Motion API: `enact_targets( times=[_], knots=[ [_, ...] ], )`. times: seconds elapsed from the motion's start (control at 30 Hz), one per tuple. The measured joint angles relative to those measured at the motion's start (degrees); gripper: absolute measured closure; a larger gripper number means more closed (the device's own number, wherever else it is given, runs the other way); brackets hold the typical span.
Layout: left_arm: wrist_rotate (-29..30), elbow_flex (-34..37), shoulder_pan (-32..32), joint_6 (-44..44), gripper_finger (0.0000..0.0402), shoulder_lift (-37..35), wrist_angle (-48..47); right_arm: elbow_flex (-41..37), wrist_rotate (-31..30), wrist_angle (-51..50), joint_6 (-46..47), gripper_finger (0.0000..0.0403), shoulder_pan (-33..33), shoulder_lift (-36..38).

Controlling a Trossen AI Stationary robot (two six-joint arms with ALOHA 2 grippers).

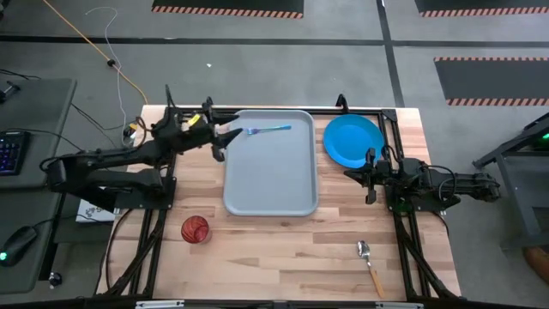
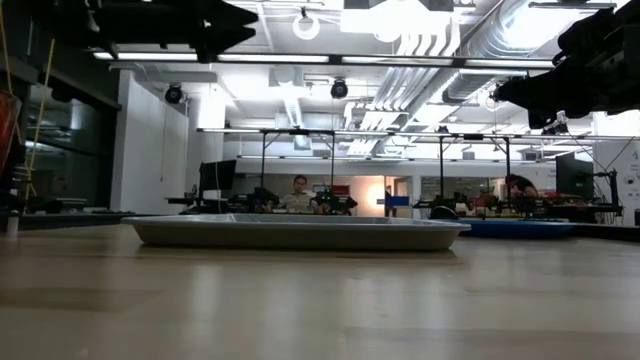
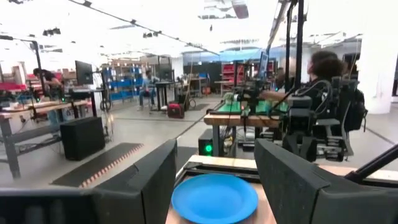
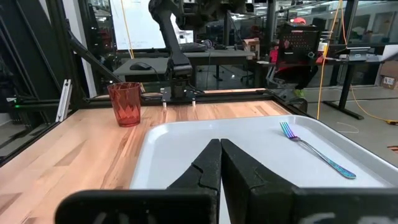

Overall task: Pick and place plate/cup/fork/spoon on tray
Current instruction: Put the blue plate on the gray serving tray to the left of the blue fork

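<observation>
Nearest you, the spoon (image 1: 371, 264) lies on the near right of the table (image 1: 274, 257), the cup (image 1: 195, 229) near left. Only the fork (image 1: 270, 130) rests in the tray (image 1: 270, 193) (far end). You see the plate (image 1: 352, 141) just right of the tray. Left gripper (image 1: 225, 140) hovers half open at the tray's far-left corner; right gripper (image 1: 371, 176), fingers closed and empty, waits beside the plate. Three items remain.
</observation>
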State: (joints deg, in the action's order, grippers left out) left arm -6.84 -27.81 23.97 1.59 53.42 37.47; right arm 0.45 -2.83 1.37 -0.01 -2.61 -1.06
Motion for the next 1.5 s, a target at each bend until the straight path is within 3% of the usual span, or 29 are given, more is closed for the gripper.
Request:
enact_targets(
  times=[0.2,0.37,0.53,0.67,0.93,1.03,1.1,1.2,1.3,1.5],
  knots=[
    [-1.7,0.0,0.0,1.3,0.0197,-2.0,-1.2,0.0,-0.6,2.2,1.5,0.0402,0.0,0.0],
    [-1.7,0.0,0.0,1.6,0.0197,-2.1,-1.3,0.0,-6.7,21.4,-0.1,0.0402,0.0,0.0],
    [-1.7,0.0,0.0,1.6,0.0197,-2.1,-1.0,0.0,0.2,37.2,-5.9,0.0402,0.0,-2.5],
    [-1.7,0.0,0.0,1.7,0.0197,-2.1,-0.4,0.3,2.9,40.8,-6.1,0.0402,0.0,-8.2],
    [-1.7,0.0,0.0,1.6,0.0197,-2.1,-0.4,8.4,-1.0,39.3,0.0,0.0402,0.0,-27.2],
    [-1.7,0.0,0.0,1.6,0.0197,-2.1,-0.6,14.4,-9.2,30.2,3.6,0.0399,0.0,-33.7],
    [-1.7,0.0,0.0,1.6,0.0197,-2.1,-0.7,20.1,-14.7,15.9,6.8,0.0386,0.0,-37.4],
    [-1.6,0.0,0.0,1.6,0.0197,-2.1,-1.0,28.6,-22.0,-7.1,14.1,0.0345,0.0,-43.4],
    [-1.6,0.0,0.0,1.6,0.0197,-2.1,-1.3,33.7,-26.0,-22.9,22.8,0.0289,-0.1,-49.4],
    [-1.6,0.0,0.0,1.5,0.0197,-2.1,-1.4,32.9,-26.0,-31.9,31.8,0.0202,0.0,-61.6]
  ],
)
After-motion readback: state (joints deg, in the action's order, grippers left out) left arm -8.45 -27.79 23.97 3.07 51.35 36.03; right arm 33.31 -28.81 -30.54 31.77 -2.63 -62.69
